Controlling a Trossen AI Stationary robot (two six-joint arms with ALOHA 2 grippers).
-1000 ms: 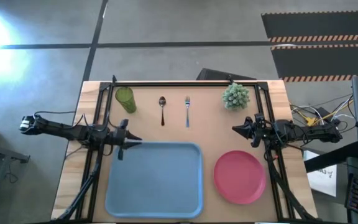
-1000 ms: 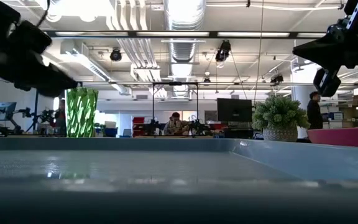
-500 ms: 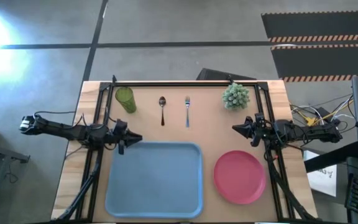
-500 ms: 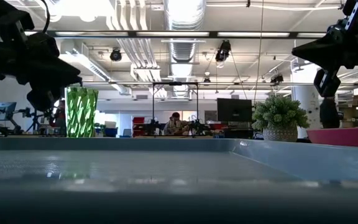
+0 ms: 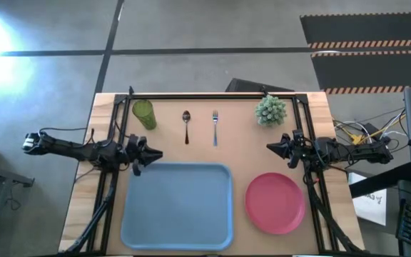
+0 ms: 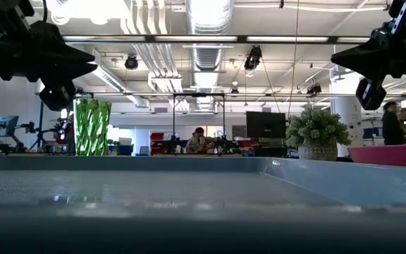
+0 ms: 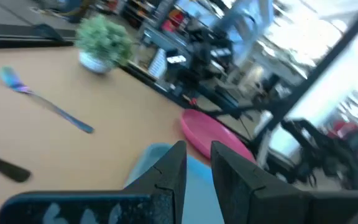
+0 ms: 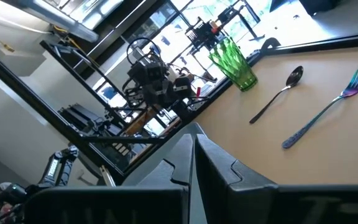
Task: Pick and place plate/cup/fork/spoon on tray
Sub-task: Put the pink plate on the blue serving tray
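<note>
The light-blue tray [image 5: 177,205] lies at the table's near middle, with the pink-red plate [image 5: 275,202] flat on the table to its right. Along the far side, from left to right, stand or lie the green cup [image 5: 143,113], the spoon [image 5: 186,125] and the fork [image 5: 215,127]. My left gripper [image 5: 155,155] hovers level above the tray's far left corner; in the left wrist view a narrow gap shows between its fingers [image 7: 197,149], with nothing in it. My right gripper [image 5: 270,148] hangs level above the table, far of the plate, with its fingers shut together [image 8: 193,134] on nothing.
A small potted plant [image 5: 270,109] stands at the far right, beyond the fork. A black frame rail [image 5: 212,95] runs along the far edge. Bare table lies between the tray and the cutlery. People and desks show in the room behind.
My left gripper has tipped up from slanting down toward the tray to about level, rising a little, and has rolled about its own pointing line. Its place over the tray's far left corner is nearly the same.
</note>
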